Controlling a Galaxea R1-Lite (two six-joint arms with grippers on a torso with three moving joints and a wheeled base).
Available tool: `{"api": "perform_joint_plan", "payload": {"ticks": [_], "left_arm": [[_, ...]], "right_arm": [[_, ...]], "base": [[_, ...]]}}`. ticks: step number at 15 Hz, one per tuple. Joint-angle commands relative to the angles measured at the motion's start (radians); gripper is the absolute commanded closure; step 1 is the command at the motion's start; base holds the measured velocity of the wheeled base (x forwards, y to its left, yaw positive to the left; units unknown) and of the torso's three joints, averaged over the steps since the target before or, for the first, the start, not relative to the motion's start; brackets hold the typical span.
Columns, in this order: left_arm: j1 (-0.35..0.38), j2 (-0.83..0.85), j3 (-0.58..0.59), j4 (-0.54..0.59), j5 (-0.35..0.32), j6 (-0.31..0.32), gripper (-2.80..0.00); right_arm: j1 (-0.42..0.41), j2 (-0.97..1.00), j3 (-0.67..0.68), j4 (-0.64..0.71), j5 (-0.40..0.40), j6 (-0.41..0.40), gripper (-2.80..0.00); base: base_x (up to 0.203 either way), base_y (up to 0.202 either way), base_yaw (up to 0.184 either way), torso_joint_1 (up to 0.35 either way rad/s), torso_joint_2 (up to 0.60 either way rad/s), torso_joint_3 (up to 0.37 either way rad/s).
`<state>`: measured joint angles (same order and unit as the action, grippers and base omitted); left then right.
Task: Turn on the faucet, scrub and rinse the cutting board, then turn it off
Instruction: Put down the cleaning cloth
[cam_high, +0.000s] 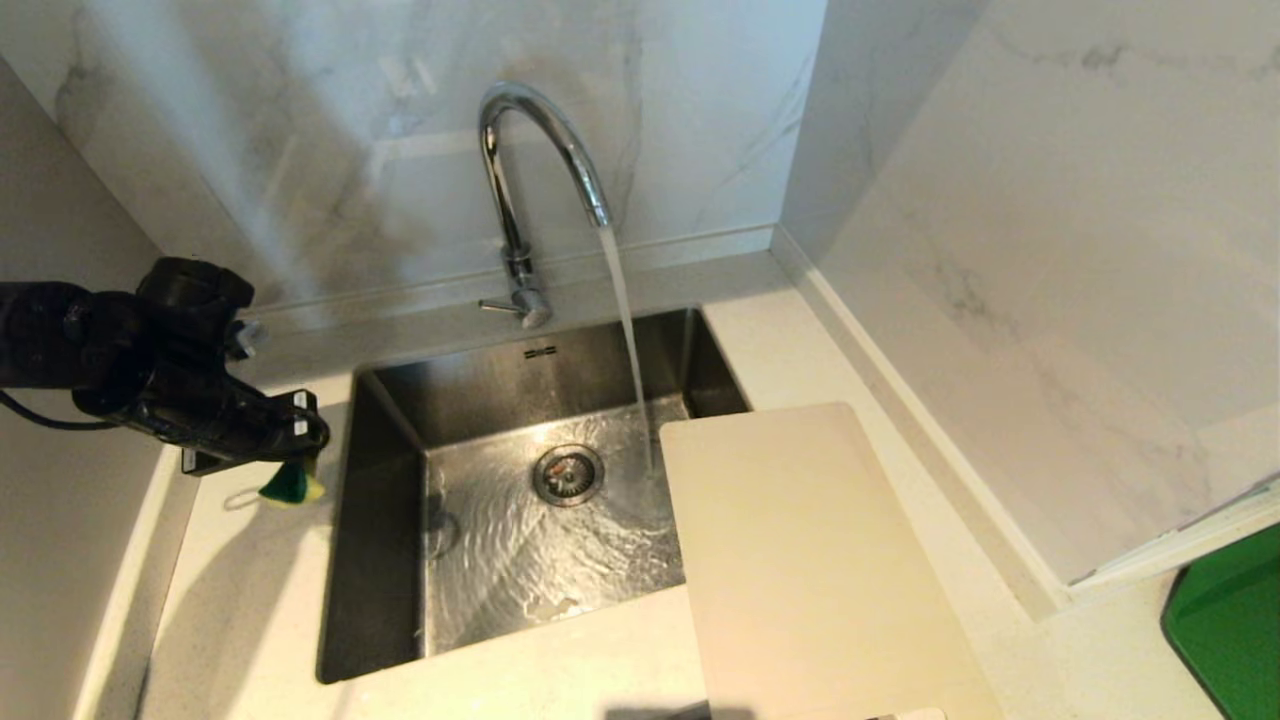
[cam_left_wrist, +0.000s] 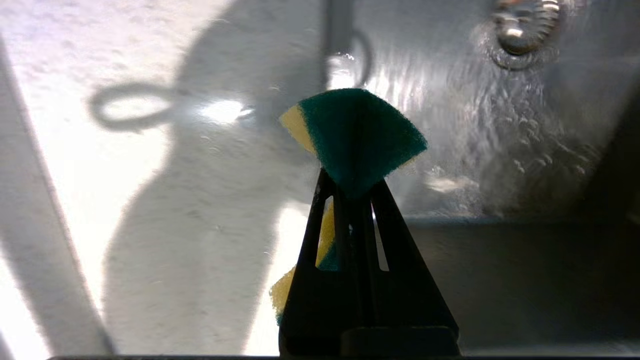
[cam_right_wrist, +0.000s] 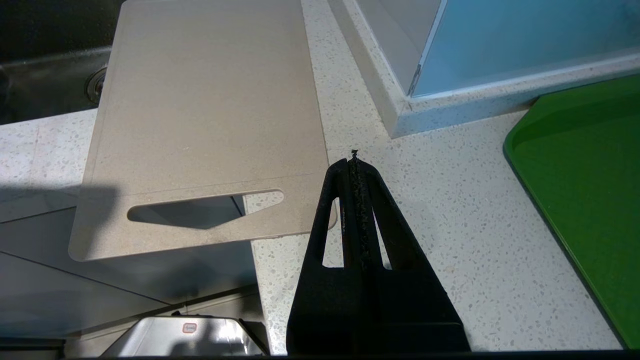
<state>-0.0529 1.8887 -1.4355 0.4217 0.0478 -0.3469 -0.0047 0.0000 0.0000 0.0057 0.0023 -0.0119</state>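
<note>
Board (cam_high: 815, 560) at the counter's front-right, far corner overhanging the sink (cam_high: 380, 560), lying flat and loose; could slide or tip once scrubbed unbraced. Well apart to the left over the counter's left edge: left claw (cam_high: 300, 440), pinching sponge (cam_left_wrist: 357, 137). Faucet (cam_high: 530, 180) running. Right claw (cam_right_wrist: 355, 165) pressed together, empty, beside the board's slotted end.

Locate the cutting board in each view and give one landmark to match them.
Head view: cutting board lower right, its corner over the sink.
Left wrist view: not in it.
Right wrist view: cutting board upper left, handle slot nearest.
Shared landmark: the sink drain.
</note>
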Motion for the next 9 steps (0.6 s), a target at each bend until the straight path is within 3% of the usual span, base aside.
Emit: {"api": "perform_joint_plan", "payload": {"ticks": [1,5,9], "left_arm": [[0.012,0.070,-0.071,0.015,0.014,-0.006,0.00],[0.020,0.148,-0.137,0.017,0.016,-0.023,0.00],[0.093,0.228,-0.170,0.008,0.007,-0.022,0.00]], "right_arm": [[0.000,0.000,0.000,0.000,0.001,0.000,0.00],[0.000,0.000,0.000,0.000,0.001,0.000,0.00],[0.000,0.000,0.000,0.000,0.001,0.000,0.00]], "base": [[0.000,0.000,0.000,0.000,0.00,0.000],[0.000,0.000,0.000,0.000,0.00,0.000],[0.000,0.000,0.000,0.000,0.00,0.000]]}}
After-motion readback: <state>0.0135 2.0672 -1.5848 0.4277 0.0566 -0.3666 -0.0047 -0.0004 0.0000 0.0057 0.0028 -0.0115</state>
